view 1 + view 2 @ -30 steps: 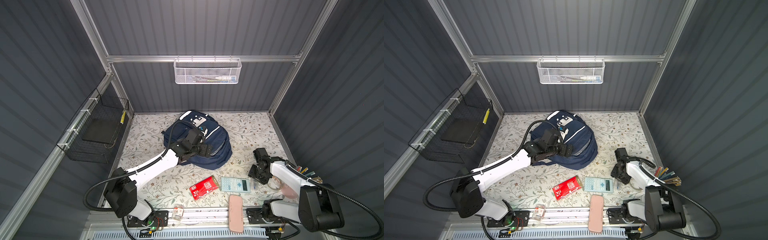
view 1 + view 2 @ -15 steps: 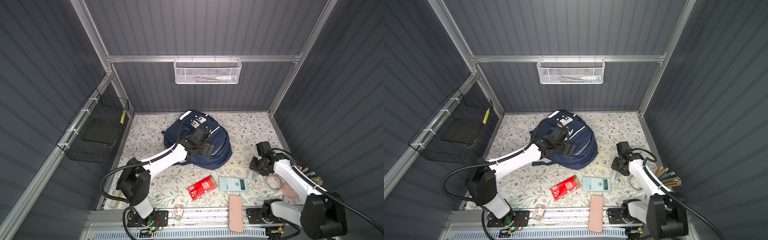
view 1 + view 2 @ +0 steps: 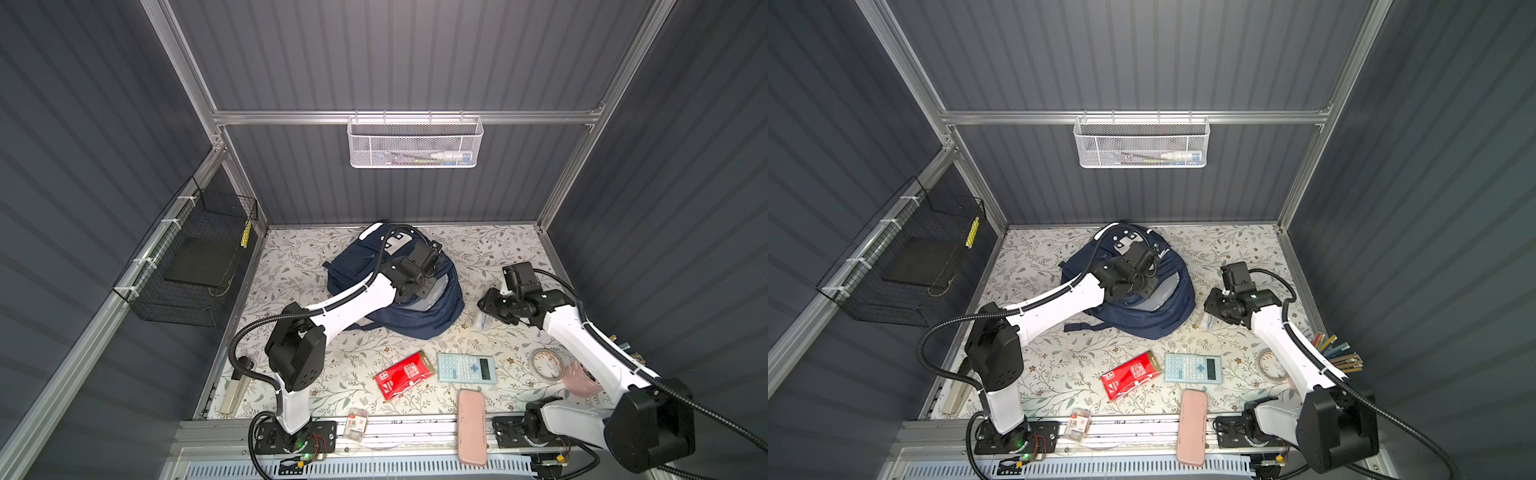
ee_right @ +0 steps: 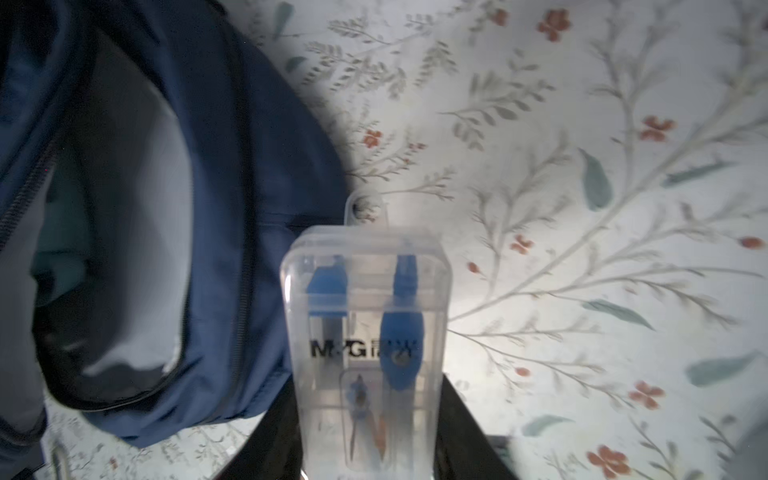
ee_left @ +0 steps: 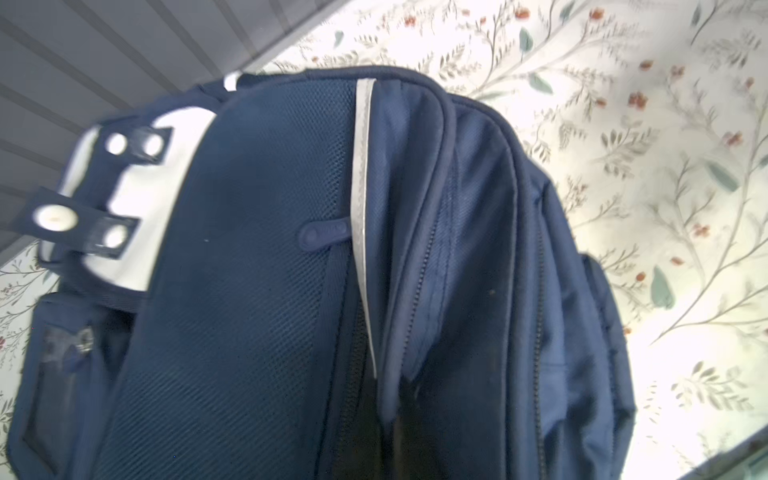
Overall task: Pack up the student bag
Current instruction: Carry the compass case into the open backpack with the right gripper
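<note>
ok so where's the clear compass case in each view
A top view: clear compass case just right of the student bag.
A top view: same place, right of the bag.
Left wrist: not in it; only the bag.
Right wrist: mid-picture, beside the bag.
Shared landmark: the student bag, in all four.

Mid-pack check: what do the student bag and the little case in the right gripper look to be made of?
The student bag looks like woven navy fabric with a matte finish, likely nylon or polyester; a mesh-textured panel, stitched seams and zip teeth show. The clear case looks like rigid transparent plastic with a glossy finish; the blue tools inside show through it, and its rounded edges catch the light.
</note>
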### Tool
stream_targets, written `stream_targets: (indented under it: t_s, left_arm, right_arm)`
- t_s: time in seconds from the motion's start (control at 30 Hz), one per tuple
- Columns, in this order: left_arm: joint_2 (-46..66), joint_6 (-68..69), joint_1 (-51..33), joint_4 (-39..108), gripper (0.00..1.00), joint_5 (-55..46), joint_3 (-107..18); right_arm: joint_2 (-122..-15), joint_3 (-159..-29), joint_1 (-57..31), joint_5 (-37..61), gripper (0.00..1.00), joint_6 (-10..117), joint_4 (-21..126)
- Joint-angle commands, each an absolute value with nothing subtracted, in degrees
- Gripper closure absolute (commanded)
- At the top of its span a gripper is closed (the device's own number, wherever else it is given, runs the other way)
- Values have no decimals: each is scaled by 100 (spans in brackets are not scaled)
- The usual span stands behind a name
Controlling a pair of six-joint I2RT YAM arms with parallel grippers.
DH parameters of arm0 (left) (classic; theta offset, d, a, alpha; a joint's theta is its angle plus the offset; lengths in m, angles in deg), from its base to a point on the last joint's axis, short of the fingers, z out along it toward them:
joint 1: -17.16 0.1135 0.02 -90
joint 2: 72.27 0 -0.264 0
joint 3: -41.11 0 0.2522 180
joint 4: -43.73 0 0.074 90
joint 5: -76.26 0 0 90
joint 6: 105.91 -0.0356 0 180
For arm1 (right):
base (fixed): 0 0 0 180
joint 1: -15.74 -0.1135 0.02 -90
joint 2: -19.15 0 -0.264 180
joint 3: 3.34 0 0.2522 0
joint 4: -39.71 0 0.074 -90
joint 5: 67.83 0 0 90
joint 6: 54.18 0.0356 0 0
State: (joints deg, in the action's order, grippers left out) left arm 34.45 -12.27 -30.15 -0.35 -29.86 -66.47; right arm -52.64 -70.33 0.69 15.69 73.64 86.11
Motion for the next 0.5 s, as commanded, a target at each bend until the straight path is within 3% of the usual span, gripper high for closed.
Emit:
stream_targets:
  t_s: [0.0,0.13,0.47]
  left_arm:
    - [3025,-799,-2410,-274,100,-2393,-7102]
    - [2880,-568,-2039,-409,100,-1703,-7446]
    - [2986,-161,-1668,-457,100,-1101,-7816]
  right_arm:
    - [-5659,-7515,-216,1158,70,7700,7895]
    - [-6458,-8194,-549,1079,70,7986,7218]
    - [-9253,-10304,-1282,1145,69,8802,5997]
